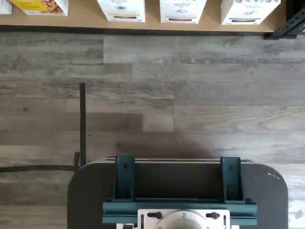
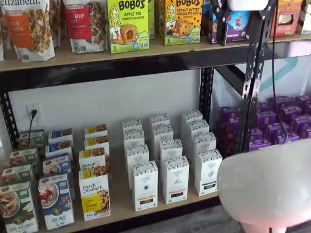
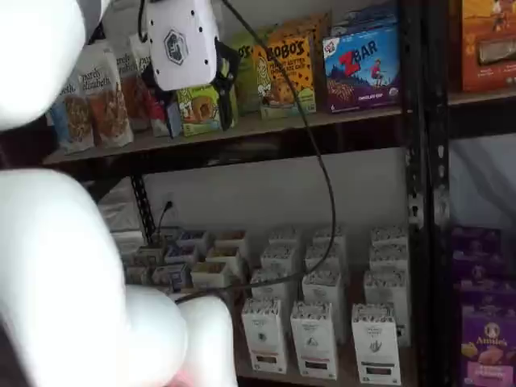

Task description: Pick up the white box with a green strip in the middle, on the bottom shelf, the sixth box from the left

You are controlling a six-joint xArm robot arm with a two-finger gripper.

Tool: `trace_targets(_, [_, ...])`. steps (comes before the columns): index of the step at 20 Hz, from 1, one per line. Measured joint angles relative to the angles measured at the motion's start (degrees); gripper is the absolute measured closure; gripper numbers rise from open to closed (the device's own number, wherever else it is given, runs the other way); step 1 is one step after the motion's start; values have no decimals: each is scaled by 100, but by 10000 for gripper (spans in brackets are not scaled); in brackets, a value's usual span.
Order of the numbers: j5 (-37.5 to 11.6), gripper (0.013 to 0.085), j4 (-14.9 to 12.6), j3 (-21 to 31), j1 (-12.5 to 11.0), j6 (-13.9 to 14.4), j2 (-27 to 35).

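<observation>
The white box (image 2: 208, 171) stands rightmost in the front row on the bottom shelf (image 2: 121, 204), with two like white cartons to its left. It also shows in a shelf view (image 3: 375, 343) and in the wrist view (image 1: 248, 10), at the edge of the tan board (image 1: 86, 19). My gripper (image 3: 192, 90) hangs high up, level with the upper shelf and far above the box. Its white body and dark fingers (image 2: 221, 24) show, with a wide gap between the fingers. It holds nothing.
A black rack upright (image 2: 252, 73) stands just right of the white box, with purple boxes (image 2: 282, 121) beyond it. A yellow-labelled granola box (image 2: 95, 194) stands left of the white cartons. White arm parts (image 2: 267, 184) fill the foreground. A dark mount with teal brackets (image 1: 176, 191) hangs over the wood floor.
</observation>
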Motion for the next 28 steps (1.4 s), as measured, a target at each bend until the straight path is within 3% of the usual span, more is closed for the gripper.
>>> trace_targets(5, [-25,130,-181,42,123,47,-12])
trace_targets(11, [-562,130,-403,688,241,102,-251])
trace_targets(16, [-1308,130,-378,1567,-91,-181,-486])
trace_targets(24, [-3468,130,-553,3531,-781,-756,-780])
trace_targets(28, [-4354,130,-522,4140,-1020,-950,-616])
